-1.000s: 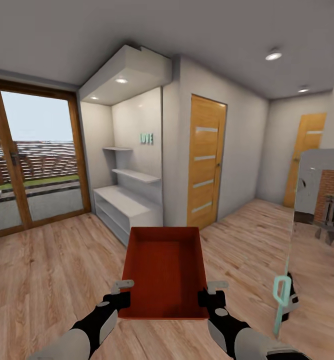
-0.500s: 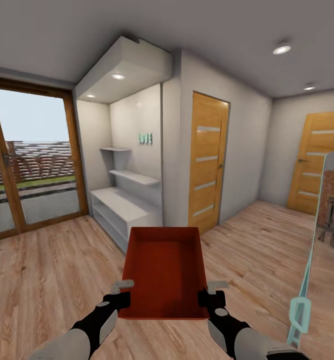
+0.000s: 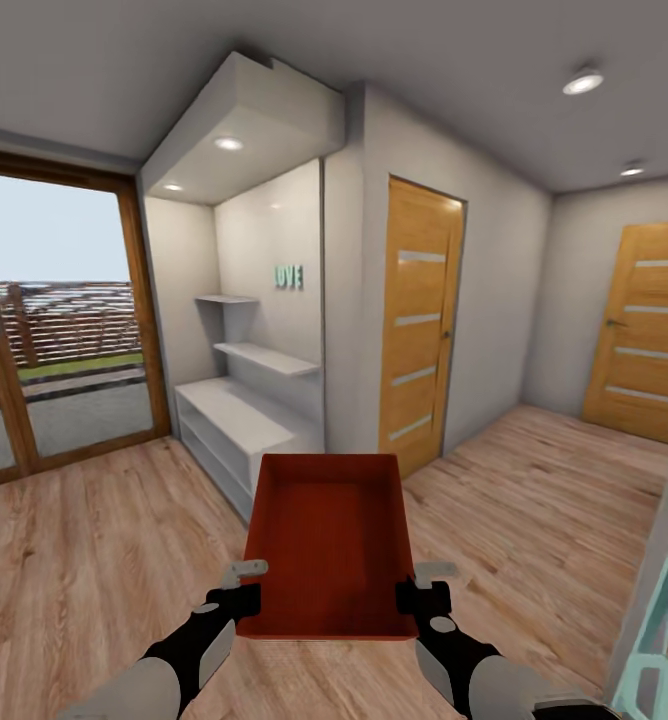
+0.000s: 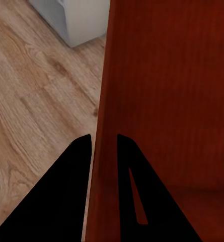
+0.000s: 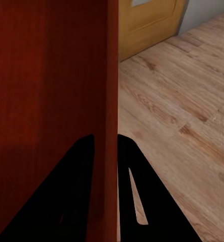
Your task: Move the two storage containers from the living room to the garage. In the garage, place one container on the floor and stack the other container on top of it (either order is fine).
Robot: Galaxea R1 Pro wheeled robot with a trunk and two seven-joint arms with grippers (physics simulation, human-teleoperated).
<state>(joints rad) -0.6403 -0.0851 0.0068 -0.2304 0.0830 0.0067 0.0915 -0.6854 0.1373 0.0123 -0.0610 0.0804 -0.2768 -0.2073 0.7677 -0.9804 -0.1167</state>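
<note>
Your left gripper point(image 3: 242, 590) is clamped on the left wall of the orange-red rectangular storage container point(image 3: 331, 545), and your right gripper point(image 3: 422, 590) pinches the opposite wall in the same way, so the open-topped bin hangs between both arms in front of you, roughly level, above the light wood-plank floor point(image 3: 84, 560). From the left wrist camera you can see the two dark fingers point(image 4: 71, 201) straddling the thin red wall, one outside it and one inside the bin, with planks and the corner of a white cabinet beyond. From the right wrist camera the fingers point(image 5: 134, 201) likewise sit one on each side of the bin's wall, with planks and the foot of a wooden door past them. Ahead of the container, slightly to your left, stands a white built-in shelf unit point(image 3: 249, 415) set in a recess, with small teal letters point(image 3: 289, 277) on its back wall. Just right of that recess is an orange wooden door with pale horizontal slats point(image 3: 419, 325), closed, and a second door of the same kind point(image 3: 649, 335) stands further right on the far wall. On your left a wood-framed glass door point(image 3: 59, 320) looks out on a fence and grass. A pale teal-edged panel point(image 3: 659, 620) cuts into the lower right corner of the head view.
</note>
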